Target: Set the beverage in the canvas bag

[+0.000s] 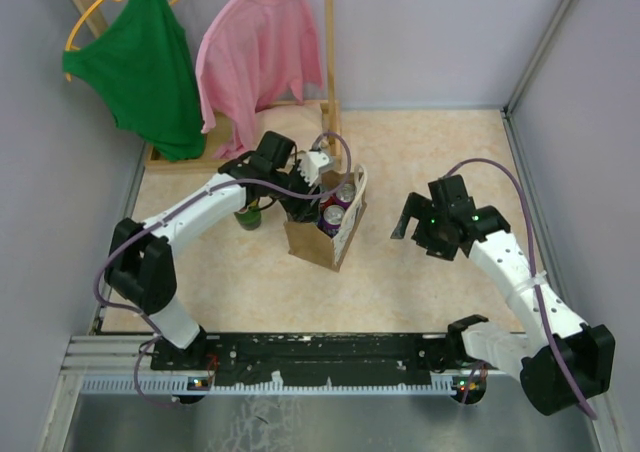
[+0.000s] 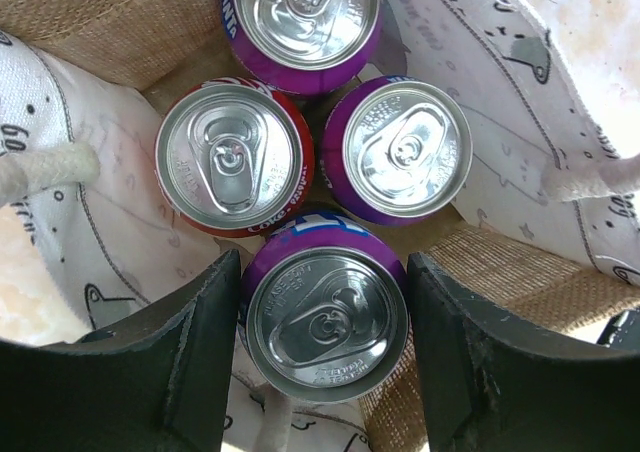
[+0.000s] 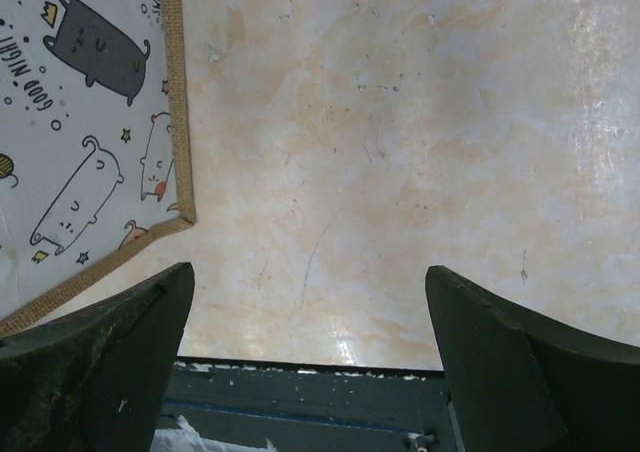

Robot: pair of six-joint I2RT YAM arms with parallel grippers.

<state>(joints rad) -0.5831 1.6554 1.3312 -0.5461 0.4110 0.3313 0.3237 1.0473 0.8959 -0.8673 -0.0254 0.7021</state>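
Observation:
The tan canvas bag (image 1: 318, 246) stands upright mid-table, with pale rope handles (image 2: 45, 167). In the left wrist view its burlap wall (image 2: 110, 22) surrounds several cans: a red cola can (image 2: 230, 159), a purple can (image 2: 407, 150) and a purple Fanta can (image 2: 302, 17). My left gripper (image 2: 325, 327) reaches down into the bag's mouth, and its black fingers (image 2: 205, 352) press both sides of another purple can (image 2: 327, 312), which sits slightly higher than the others. My right gripper (image 1: 425, 222) hangs open and empty to the right of the bag, also shown in the right wrist view (image 3: 310, 352).
A dark green bottle (image 1: 247, 215) stands left of the bag under my left arm. A wooden rack (image 1: 328, 52) at the back holds a green top (image 1: 145, 67) and a pink shirt (image 1: 258, 57). The bag's cat-printed side (image 3: 80, 122) shows left of my right gripper. Walls enclose the table.

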